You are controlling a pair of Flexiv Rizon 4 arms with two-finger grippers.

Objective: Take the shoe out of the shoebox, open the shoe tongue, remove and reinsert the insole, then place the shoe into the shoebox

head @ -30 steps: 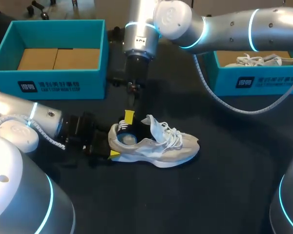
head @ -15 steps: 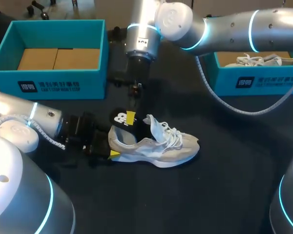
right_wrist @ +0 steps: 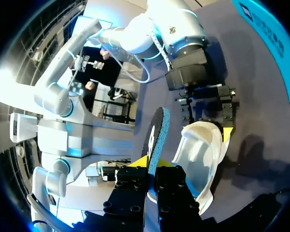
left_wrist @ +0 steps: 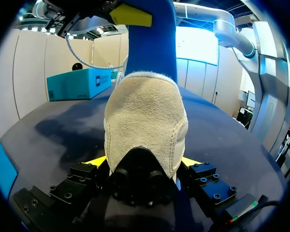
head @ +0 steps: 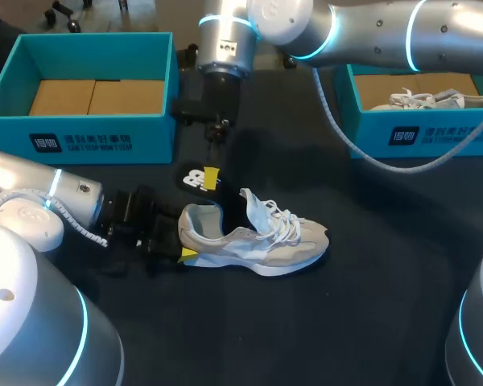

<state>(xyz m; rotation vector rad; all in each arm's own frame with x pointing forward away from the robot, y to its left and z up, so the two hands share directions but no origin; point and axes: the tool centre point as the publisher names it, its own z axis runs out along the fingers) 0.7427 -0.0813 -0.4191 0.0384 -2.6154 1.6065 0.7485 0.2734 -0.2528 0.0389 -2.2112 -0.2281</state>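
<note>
Teal shoeboxes (head: 88,141) (head: 435,133), 2; 1 shoe (head: 258,245) out, 1 shoe (head: 435,98) boxed; 1 insole (head: 195,178).

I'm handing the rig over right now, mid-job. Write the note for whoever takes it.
Tools: left tool shut on the heel of the shoe, which stands on the table. The right tool is shut on the insole, its front end still in the shoe.
Done: shoe out of the shoebox, tongue up, insole partly out.
Left: finish removing and reinsert insole, put shoe into the shoebox.
</note>
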